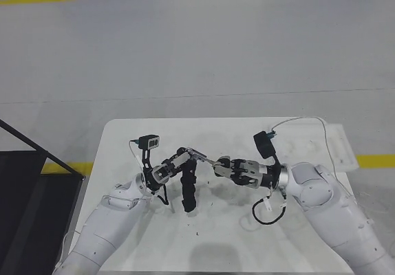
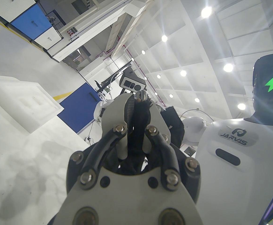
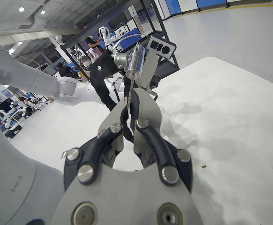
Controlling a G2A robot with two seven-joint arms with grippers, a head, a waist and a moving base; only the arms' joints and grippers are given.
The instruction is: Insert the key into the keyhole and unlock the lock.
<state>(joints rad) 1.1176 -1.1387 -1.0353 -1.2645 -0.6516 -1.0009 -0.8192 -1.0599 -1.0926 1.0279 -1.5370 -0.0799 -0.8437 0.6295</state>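
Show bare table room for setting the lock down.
Bare: the table's far strip beyond the left gripper and right gripper, and the near middle between the arms. Crowded: the centre, where they meet at the lock; a foam tray takes the right edge.

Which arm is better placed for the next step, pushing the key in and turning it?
Right. The right tool is shut on the key, whose tip meets the keyhole of the lock. The left tool holds the lock, so it should likely only steady it.
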